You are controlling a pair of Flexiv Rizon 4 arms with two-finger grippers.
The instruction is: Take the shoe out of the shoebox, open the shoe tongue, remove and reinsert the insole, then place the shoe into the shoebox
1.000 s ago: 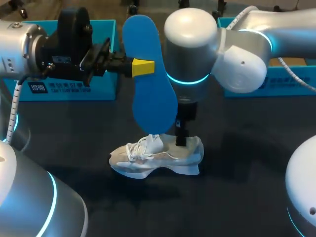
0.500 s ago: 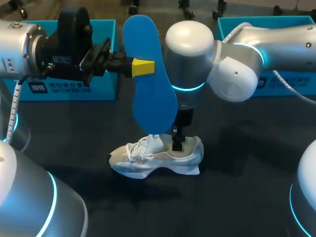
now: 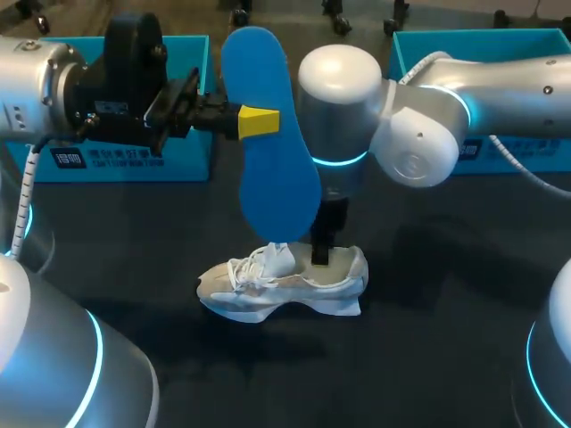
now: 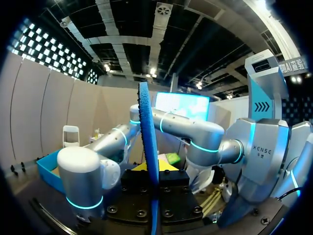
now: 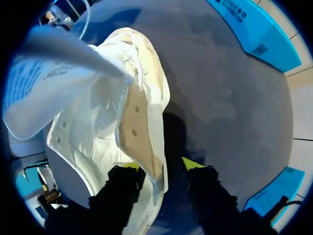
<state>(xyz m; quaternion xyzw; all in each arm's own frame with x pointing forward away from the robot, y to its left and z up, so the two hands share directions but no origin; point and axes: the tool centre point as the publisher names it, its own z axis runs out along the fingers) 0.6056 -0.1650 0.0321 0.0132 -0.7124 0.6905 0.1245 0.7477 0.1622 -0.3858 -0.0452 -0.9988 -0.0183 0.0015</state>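
Blue insole (image 3: 270, 143) up in the air, standing on end above the table (image 3: 428, 357)! It's pinched at its edge by the left hand (image 3: 255, 122), which comes in from 9 o'clock and is clenched on it, one yellow tip flat against the near face. Over on the left wrist view, the insole runs edge-on straight out between the fingers. Its lower end hangs high above the white shoe (image 3: 284, 282), only looking close to the tongue and laces. The shoe sits on its sole at about 6 o'clock from the table's middle, toe to 9 o'clock, heel to 3 o'clock. It's outside both boxes, with a teal shoebox (image 3: 134, 160) at 10 o'clock and a second shoebox (image 3: 482, 40) at 2 o'clock. Now the right hand (image 5: 161, 165): it's down at the heel, one finger inside the shoe's opening, one outside, the heel wall between them. A dark gap shows on the outer side, so that hand is still closing, not yet gripping.
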